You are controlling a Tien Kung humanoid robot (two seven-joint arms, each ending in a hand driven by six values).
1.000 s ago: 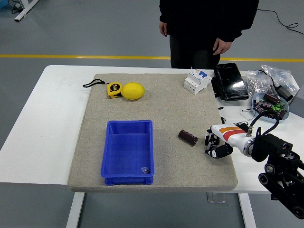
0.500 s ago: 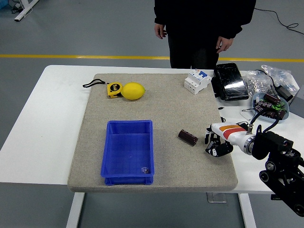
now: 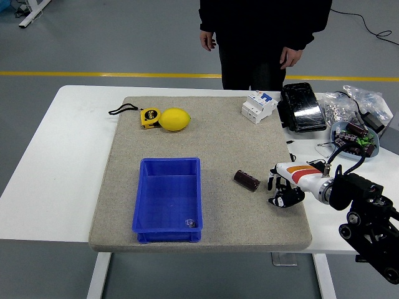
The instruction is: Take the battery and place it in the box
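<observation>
Reaching in from the counter's right edge, your right hand (image 3: pixel 283 190) hovers low over the grey mat (image 3: pixel 206 134) with its fingers (image 3: pixel 278 200) loosely curled and nothing held. The left arm is out of view. Just to that hand's left, a small gap away, the battery (image 3: pixel 247 180) lies on its side on the mat, a dark cylinder set at a slant. Further left, toward the mat's near-left corner, the blue box (image 3: pixel 168 198) sits open; a small dark item (image 3: pixel 191 222) rests in its near-right corner, too small to identify.

You look to be at the approach step: the battery is not yet grasped. The next move calls for you to close that last gap leftward, line the fingers across the slanted cylinder, and pinch it firmly, since a round body may roll off a glancing touch.

Beyond, near the mat's far edge, lie a yellow tape measure (image 3: pixel 149 116) touching a lemon (image 3: pixel 175 119), and a white circuit breaker (image 3: pixel 258 105). At the counter's far side a person (image 3: pixel 265 37) stands, hands hanging free.
</observation>
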